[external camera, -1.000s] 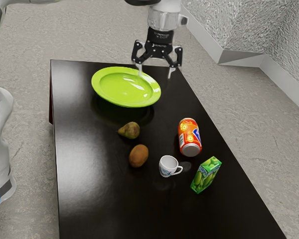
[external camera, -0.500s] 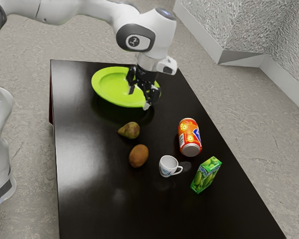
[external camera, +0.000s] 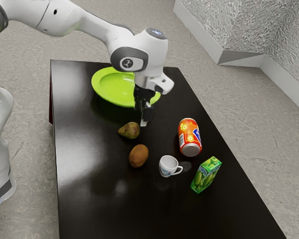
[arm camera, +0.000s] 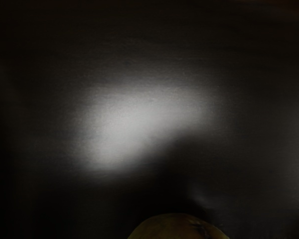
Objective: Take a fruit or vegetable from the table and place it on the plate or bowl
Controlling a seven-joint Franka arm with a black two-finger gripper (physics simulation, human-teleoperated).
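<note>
No words or numbers can be read. The can and the green carton carry only coloured pictures and shapes.

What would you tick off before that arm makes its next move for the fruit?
1. Tool near the pear: ok, it hangs just beside it, toward the exterior view's right.
2. Tool centred over the pear: not ok, it sits off to one side.
3. Pear free of neighbours: ok, the brown round item lies apart.
4. Plate ready: ok, its visible part is bare; the arm covers some.
5. Can and cup off the pear-to-plate path: ok.
</note>
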